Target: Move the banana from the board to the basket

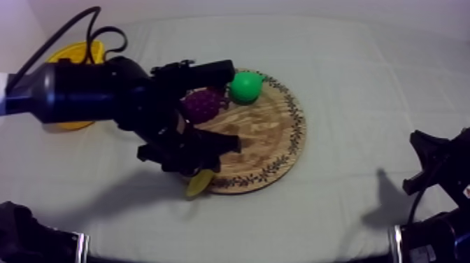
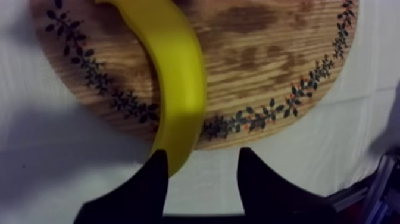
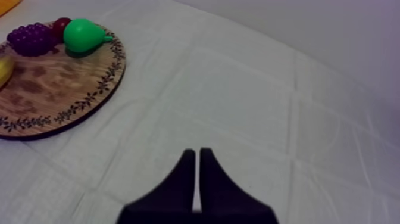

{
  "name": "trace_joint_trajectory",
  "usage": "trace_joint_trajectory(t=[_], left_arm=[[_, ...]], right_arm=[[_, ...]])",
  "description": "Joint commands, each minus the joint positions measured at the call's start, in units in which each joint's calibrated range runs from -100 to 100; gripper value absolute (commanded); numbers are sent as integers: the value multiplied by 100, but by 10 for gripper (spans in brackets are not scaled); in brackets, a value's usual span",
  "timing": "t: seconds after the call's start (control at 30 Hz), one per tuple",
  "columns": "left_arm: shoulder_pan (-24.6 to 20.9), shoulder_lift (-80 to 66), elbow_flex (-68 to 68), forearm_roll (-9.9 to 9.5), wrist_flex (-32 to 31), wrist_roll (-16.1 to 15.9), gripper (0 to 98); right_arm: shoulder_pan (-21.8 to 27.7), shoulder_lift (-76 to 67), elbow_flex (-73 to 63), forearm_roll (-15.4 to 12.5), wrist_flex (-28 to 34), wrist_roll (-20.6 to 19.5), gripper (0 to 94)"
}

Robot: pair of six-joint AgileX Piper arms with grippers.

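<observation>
The yellow banana (image 2: 178, 77) lies across the wooden board's (image 2: 268, 59) patterned rim, one end hanging over the cloth (image 1: 199, 183). My left gripper (image 2: 202, 173) hovers open just above that end; the banana tip lies below the fingers, touching neither. From above, the left gripper (image 1: 203, 166) sits at the board's (image 1: 273, 140) near left edge. The yellow basket (image 1: 75, 54) stands at the far left, partly behind the left arm. My right gripper (image 3: 196, 173) is shut on nothing, low at the right side (image 1: 428, 166).
On the board's far side lie purple grapes (image 1: 203, 105), a green pear (image 1: 246, 87) and a small red fruit (image 3: 59, 25). From the right wrist, the board (image 3: 59, 95) lies far off, with bare cloth between.
</observation>
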Motion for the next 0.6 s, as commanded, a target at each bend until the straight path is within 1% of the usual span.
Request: trace_joint_trajectory(t=[0.0, 0.13, 0.23, 0.43, 0.57], left_arm=[[-11, 304, -276, -21, 182, 73, 486], [-4, 588, -550, -138, 456, 281, 517], [-6, 750, -748, -198, 632, 364, 528], [-77, 1125, -1122, -264, 1002, 420, 526], [-121, 1367, -1304, -264, 1143, 379, 499]], right_arm=[[0, -4, -3, -2, 6, 3, 5], [0, -4, -3, -2, 6, 3, 5], [0, -4, -3, -2, 6, 3, 5], [0, -4, -3, -2, 6, 3, 5], [0, -4, -3, -2, 6, 3, 5]])
